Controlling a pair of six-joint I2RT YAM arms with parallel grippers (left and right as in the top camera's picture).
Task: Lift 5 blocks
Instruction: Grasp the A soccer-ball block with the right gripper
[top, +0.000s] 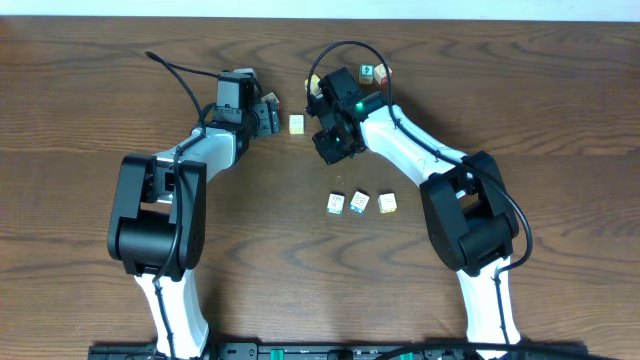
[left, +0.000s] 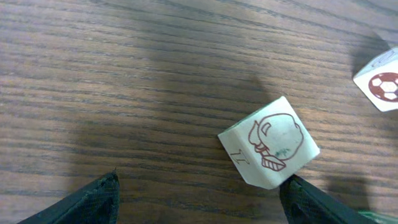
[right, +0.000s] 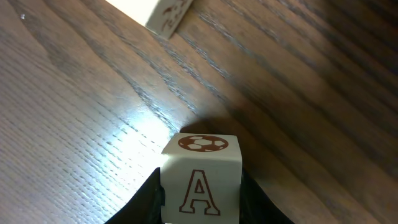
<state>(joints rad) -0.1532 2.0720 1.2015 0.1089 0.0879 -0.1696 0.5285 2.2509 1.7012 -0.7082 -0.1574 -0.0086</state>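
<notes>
My right gripper (right: 200, 182) is shut on a white block (right: 201, 177) printed with a red letter A and a football; its dark fingers press both side faces. In the overhead view that gripper (top: 318, 92) is at the back middle of the table. Three more blocks (top: 360, 203) lie in a row nearer the front, and another (top: 382, 72) sits at the far back. My left gripper (left: 200, 186) is open, low over the wood. A cream cube (left: 268, 149) with a red-brown head drawing lies just past its right fingertip (left: 298, 196).
A green-faced cube (top: 367, 71) sits beside the far-back block. The cream cube (top: 297, 124) lies between the two grippers, and its corner shows in the right wrist view (right: 163, 11). Both arm bases (top: 160, 230) stand at the front edge.
</notes>
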